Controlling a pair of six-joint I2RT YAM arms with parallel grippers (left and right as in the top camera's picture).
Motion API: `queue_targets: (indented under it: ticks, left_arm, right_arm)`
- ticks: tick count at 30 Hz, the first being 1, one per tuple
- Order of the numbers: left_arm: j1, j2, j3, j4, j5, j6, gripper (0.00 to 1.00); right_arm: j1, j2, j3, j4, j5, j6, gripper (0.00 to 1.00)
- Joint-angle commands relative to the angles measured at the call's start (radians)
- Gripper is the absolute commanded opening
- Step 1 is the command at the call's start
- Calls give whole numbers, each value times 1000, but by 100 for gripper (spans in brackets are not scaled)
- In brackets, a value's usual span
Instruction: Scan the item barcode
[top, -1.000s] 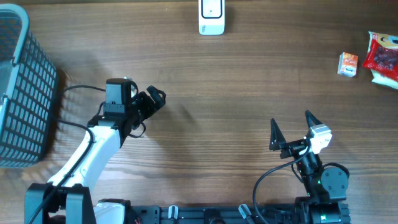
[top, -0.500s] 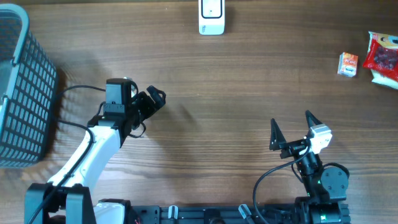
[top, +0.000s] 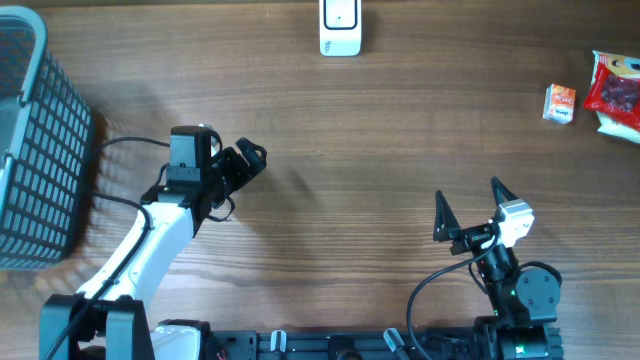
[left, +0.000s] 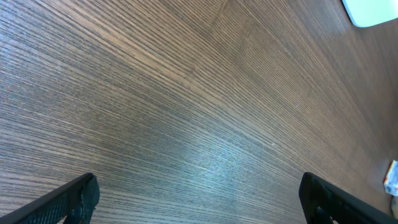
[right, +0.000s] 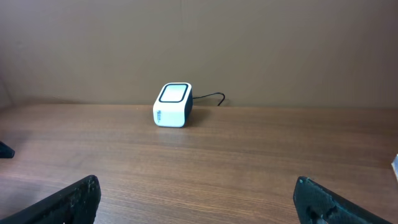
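a grey plastic lattice basket (top: 35, 150) sits at the far left edge of the brown wood-grain table (top: 380, 130). just right of it the left gripper (left: 199, 186) hangs over bare wood, its jaws spread wide and holding nothing. a white box-shaped barcode scanner (top: 340, 28) stands at the far edge of the table, about midway across, and a thin black cable (right: 208, 96) trails from its back. near the front edge the right gripper (top: 467, 190) faces the scanner, its jaws also wide apart and empty. at the far right, well apart from both grippers, a small orange and white carton (top: 560, 103) lies just beside a red crinkly packet (top: 618, 88), untouched.
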Motion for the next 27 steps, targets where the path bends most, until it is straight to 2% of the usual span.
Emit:
queue_targets:
  ticks: [1,9,13,20,27]
  left_arm:
    - [5,-6,2,2,-6,15,100]
    - [5,-10,2,-56,-37,19,100]
    - [5,-79,2,-113,-51,23,100]
    - [4,-293,1,-244,-51,294,100]
    - [4,-580,-82,-256,-51,385,100]
  right_arm:
    - [3,-13,-2,2,17,-9,100]
    - [3,-13,-2,2,17,-9,100]
    - [3,-13,-2,2,17,-9,100]
    - [3,-13,-2,2,17,-9,100]
    - [3,-13,-2,2,17,-9,100]
